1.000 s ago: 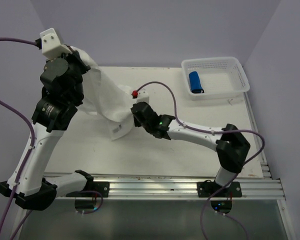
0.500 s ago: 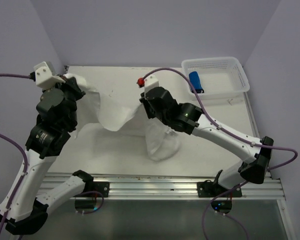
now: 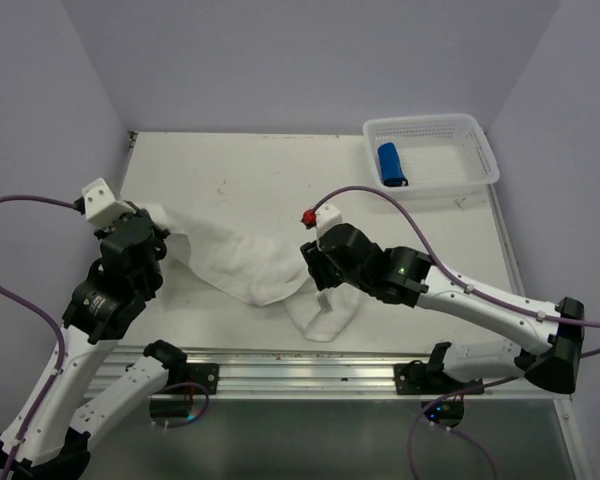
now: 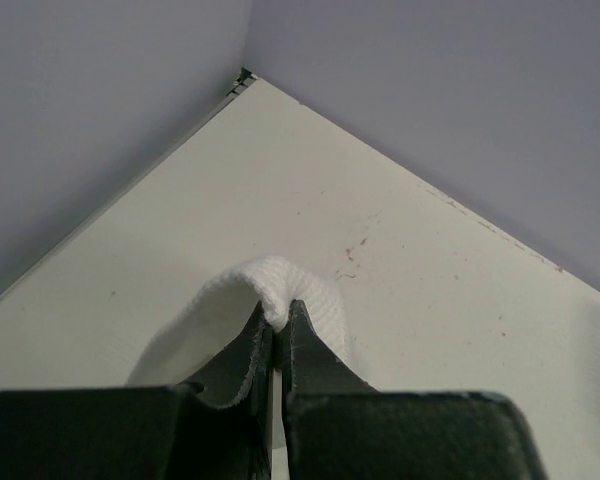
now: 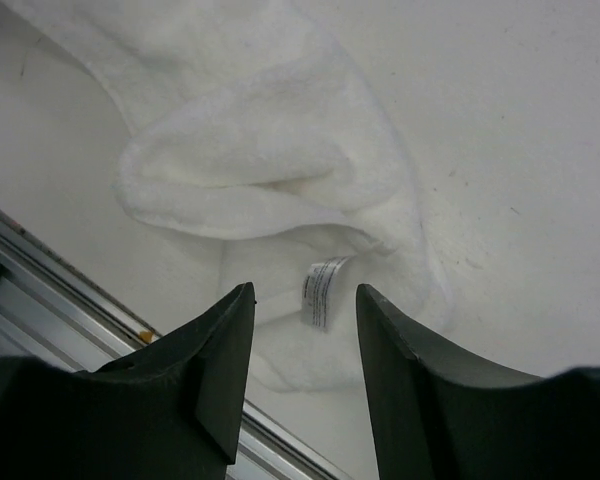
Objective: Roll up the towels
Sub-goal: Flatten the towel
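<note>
1. Pinches a raised fold of the white towel (image 4: 280, 282) in the left gripper (image 4: 278, 318), shut tight on the cloth, near the left edge of the table (image 3: 240, 170).
2. Holds the right gripper (image 5: 302, 300) with its jaws well apart, above the towel's other end, with nothing between them and no cloth gripped.
3. Leaves the white towel stretched across the near half of the table, from the left gripper rightward to a crumpled heap beneath the right gripper.
4. Holds the pinched end well above the table.
5. Shows, in the right wrist view, a folded-over lip of cloth and a small label (image 5: 323, 290) just beyond the parted fingertips, close to the metal rail (image 5: 40, 275) along the table's near edge.
6. Has the blue towel (image 3: 391, 165) rolled up and lying inside the white basket (image 3: 477, 140) at the far right corner, well apart from both grippers and from the white towel.
</note>
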### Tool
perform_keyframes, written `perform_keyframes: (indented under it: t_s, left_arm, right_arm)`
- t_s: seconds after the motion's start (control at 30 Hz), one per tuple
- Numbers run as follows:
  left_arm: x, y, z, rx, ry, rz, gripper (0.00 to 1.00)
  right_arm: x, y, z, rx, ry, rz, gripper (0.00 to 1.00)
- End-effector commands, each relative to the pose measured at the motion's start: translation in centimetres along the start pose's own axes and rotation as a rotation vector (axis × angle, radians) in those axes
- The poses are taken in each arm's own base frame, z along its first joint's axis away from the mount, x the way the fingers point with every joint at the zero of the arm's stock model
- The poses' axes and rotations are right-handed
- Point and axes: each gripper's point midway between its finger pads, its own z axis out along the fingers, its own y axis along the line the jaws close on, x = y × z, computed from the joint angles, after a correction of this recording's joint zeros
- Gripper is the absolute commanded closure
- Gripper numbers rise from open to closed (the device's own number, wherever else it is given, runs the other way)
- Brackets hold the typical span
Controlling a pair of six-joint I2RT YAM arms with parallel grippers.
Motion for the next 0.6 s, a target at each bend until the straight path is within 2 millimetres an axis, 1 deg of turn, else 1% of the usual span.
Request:
perform_keyframes:
  t_s: [0.0,0.07,0.1,0.13,0.17,0.2,0.3,0.4,0.47,0.53,0.57]
  left_arm:
    - [-0.6,1.7,0.0,-0.077,-0.051,-0.048,1.00]
    - [-0.2,1.7,0.1,-0.079,-0.044,-0.041,1.00]
    - [0.1,1.8,0.1,-0.082,-0.038,-0.034,1.00]
    - [0.2,1.9,0.2,-0.087,-0.035,-0.027,1.00]
    - [0.4,2.0,0.3,-0.095,-0.034,-0.020,1.00]
    - [0.4,2.2,0.3,-0.105,-0.037,-0.011,1.00]
    - [0.2,2.0,0.6,-0.109,-0.045,0.014,1.00]
    - [0.2,1.2,0.9,-0.100,-0.031,0.027,1.00]
    - [0.4,0.6,1.3,-0.091,-0.025,0.036,1.00]
    - [0.3,0.1,1.4,-0.078,-0.022,0.029,1.00]
    - [0.5,-0.1,1.7,-0.077,-0.016,0.036,1.00]
  right_arm:
    - [1.8,-2.4,0.9,0.119,0.007,0.144,0.51]
    - [2.7,-2.7,1.9,0.115,0.027,0.225,0.54]
    - [4.1,-2.8,2.6,0.103,0.061,0.247,0.56]
    - [4.7,-2.8,3.1,0.088,0.073,0.281,0.56]
    - [4.5,-3.5,3.7,0.082,0.058,0.324,0.57]
    - [5.8,-3.5,4.1,0.065,0.089,0.342,0.57]
    - [6.9,-4.8,5.3,0.050,0.101,0.408,0.57]
    - [7.1,-5.1,6.1,0.028,0.102,0.423,0.57]
    - [6.8,-4.5,6.6,-0.014,0.094,0.413,0.57]
    - [7.0,-4.5,7.4,-0.011,0.110,0.408,0.57]
    - [6.7,-4.4,7.7,-0.019,0.104,0.412,0.57]
